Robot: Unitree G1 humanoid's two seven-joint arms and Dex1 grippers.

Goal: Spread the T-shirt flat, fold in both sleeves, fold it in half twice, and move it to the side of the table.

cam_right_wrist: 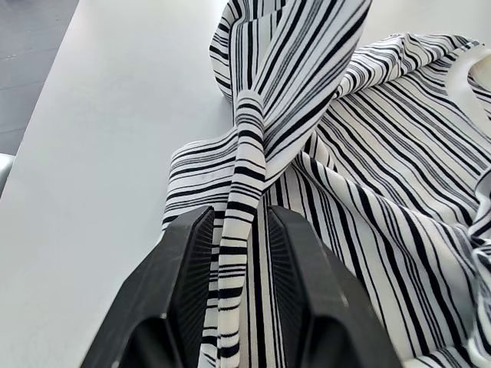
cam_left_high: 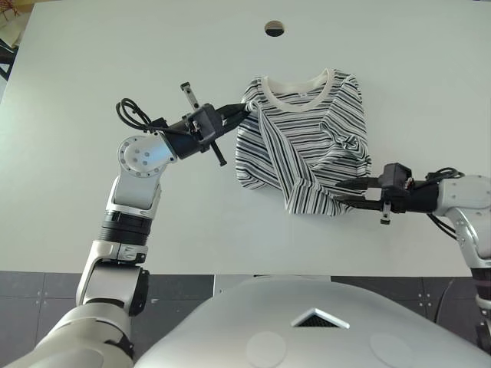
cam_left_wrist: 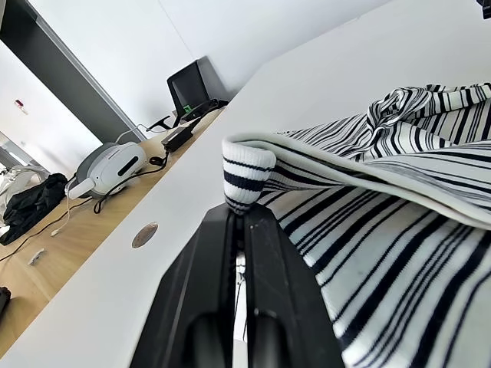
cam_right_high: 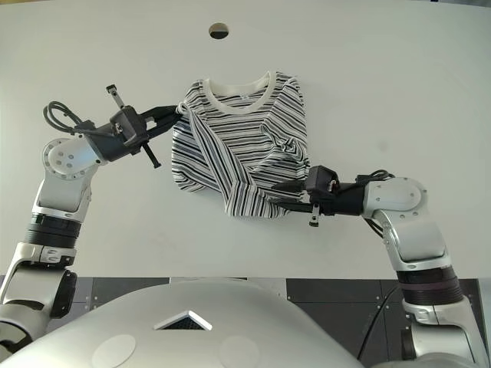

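Left eye view shows the white counter (cam_left_high: 92,61) carrying the striped T-shirt (cam_left_high: 307,138), rumpled, centre-right. The left end effector (cam_left_high: 244,109) is clamped on its sleeve edge, the right end effector (cam_left_high: 341,192) part open around a bottom fold. 1 round hole (cam_left_high: 274,28) lies beyond the collar.

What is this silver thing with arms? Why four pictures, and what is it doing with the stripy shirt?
It is a robot with two arms, each ending in a gripper: a two-fingered pincher. Two pictures come from cameras in its head, looking down on a white table. The other two come from cameras on its wrists, looking along the black fingers. A striped T-shirt lies rumpled on the table. The left gripper pinches its edge near the collar; the right gripper is part open around a bunched fold at its near edge.
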